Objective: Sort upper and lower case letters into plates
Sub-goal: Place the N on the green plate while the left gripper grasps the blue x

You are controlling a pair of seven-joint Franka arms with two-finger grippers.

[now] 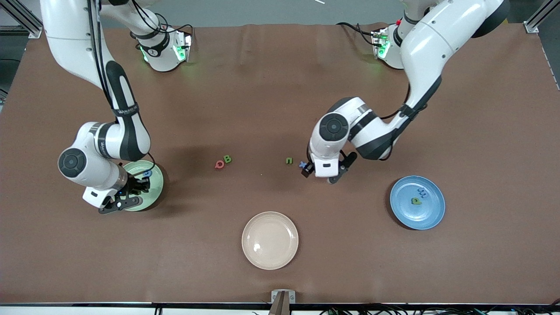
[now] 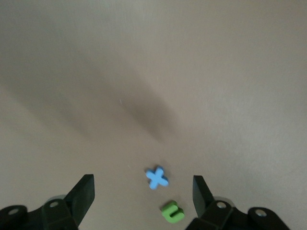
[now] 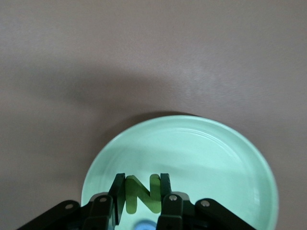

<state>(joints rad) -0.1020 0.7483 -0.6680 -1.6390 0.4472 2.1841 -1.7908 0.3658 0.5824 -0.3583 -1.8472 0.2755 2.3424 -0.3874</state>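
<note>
My right gripper (image 3: pixel 141 199) clamps a green letter N (image 3: pixel 142 192) upright between its fingers, low over the mint green plate (image 1: pixel 154 192) at the right arm's end of the table; a blue letter (image 1: pixel 147 173) in that plate is mostly in view beside my gripper. My left gripper (image 2: pixel 144 191) hangs with its fingers spread wide over a blue x (image 2: pixel 157 177), a green n (image 2: pixel 172 212) just beside it on the bare brown table (image 1: pixel 280 87). Both forearms bend down steeply from their elbows. The blue plate (image 1: pixel 431 214) holds two small letters. A cream plate (image 1: pixel 270 258) sits nearest the camera; a red Q (image 1: pixel 219 164) and green B (image 1: pixel 227 159) touch mid-table.
</note>
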